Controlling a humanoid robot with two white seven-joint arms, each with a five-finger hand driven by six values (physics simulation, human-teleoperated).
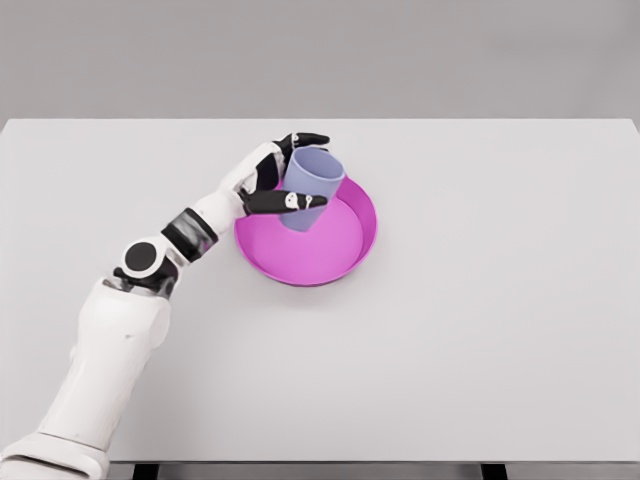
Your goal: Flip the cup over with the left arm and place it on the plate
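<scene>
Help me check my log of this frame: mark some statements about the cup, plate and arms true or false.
1. The left hand grasps the cup. True.
2. The cup's opening faces down. False: the open mouth faces up, slightly tilted.
3. The cup is over the pink plate. True.
4. The right arm reaches for the plate. False: no right arm is in view.
5. The plate sits at the table's right edge. False: it is near the middle.
</scene>
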